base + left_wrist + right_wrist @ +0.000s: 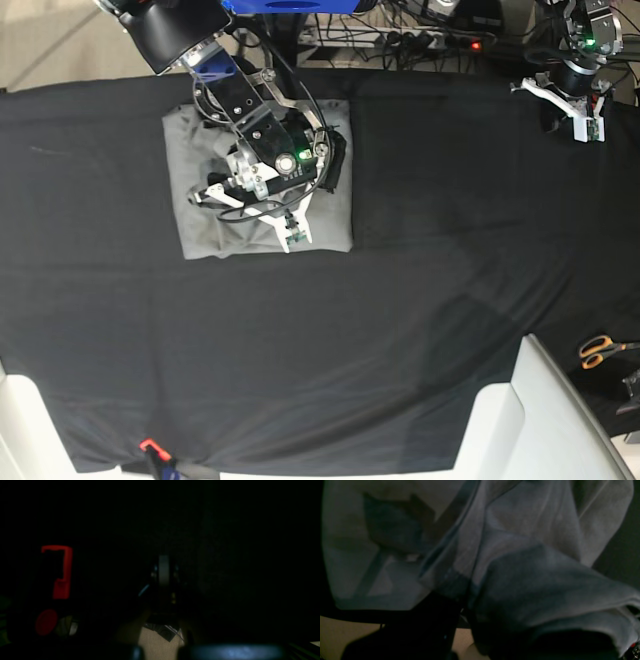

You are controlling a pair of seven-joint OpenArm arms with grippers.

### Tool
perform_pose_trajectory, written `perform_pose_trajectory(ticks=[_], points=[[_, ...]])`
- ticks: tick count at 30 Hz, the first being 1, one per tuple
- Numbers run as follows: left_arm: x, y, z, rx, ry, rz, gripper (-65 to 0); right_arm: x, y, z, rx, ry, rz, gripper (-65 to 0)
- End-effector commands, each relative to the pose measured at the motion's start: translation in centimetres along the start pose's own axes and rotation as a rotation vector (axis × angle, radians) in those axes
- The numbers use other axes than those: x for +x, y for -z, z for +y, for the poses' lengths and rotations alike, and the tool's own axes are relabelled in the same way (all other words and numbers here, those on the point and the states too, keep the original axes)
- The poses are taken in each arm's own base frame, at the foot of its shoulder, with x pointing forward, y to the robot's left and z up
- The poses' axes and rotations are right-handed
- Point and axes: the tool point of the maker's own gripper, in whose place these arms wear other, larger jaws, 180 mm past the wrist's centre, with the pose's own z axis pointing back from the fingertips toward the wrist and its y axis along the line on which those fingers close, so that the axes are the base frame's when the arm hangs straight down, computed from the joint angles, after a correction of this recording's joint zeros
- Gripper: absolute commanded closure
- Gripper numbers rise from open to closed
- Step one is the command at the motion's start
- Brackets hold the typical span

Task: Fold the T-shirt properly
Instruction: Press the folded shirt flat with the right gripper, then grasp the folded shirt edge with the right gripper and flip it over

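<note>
The grey T-shirt (200, 225) lies as a folded rectangle at the far left of the black table cloth (400, 330). My right gripper (212, 192) sits low over its middle and is shut on a bunch of the fabric. In the right wrist view the T-shirt (525, 580) fills the frame in raised folds that run down to the dark fingers at the bottom edge. My left gripper (578, 122) hovers at the table's far right corner, away from the shirt. It is shut and empty, and the dark left wrist view shows its fingers (163, 572) pressed together.
Orange-handled scissors (600, 348) lie at the right edge. A white surface (540, 420) juts in at the near right. A small red object (150, 445) sits at the near edge. Cables and a power strip (420, 40) run behind the table.
</note>
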Motion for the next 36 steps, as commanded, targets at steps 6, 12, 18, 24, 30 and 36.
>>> perform_pose_trajectory(ticks=[6, 12, 18, 24, 30, 36], points=[[1.0, -0.2, 0.7, 0.011, 0.008, -0.035, 0.0, 1.5, -0.9, 1.1, 0.06, 0.02, -0.036, -0.5], [1.0, -0.2, 0.7, 0.011, 0.008, -0.033, 0.0, 1.8, -1.0, 1.7, 0.105, 0.041, -0.035, -0.5], [1.0, -0.2, 0.7, 0.011, 0.008, -0.033, 0.0, 2.2, -1.1, 1.5, 0.101, 0.041, -0.045, -0.5], [1.5, 0.1, 0.6, 0.01, 0.006, -0.042, 0.0, 2.5, -1.1, 1.5, 0.102, 0.042, -0.058, -0.8], [1.5, 0.1, 0.6, 0.01, 0.005, -0.042, 0.0, 2.6, -1.1, 1.6, 0.106, 0.039, -0.073, -5.3], [1.6, 0.1, 0.7, 0.011, 0.006, -0.044, 0.0, 2.8, -1.1, 1.6, 0.108, 0.036, -0.087, -25.4]])
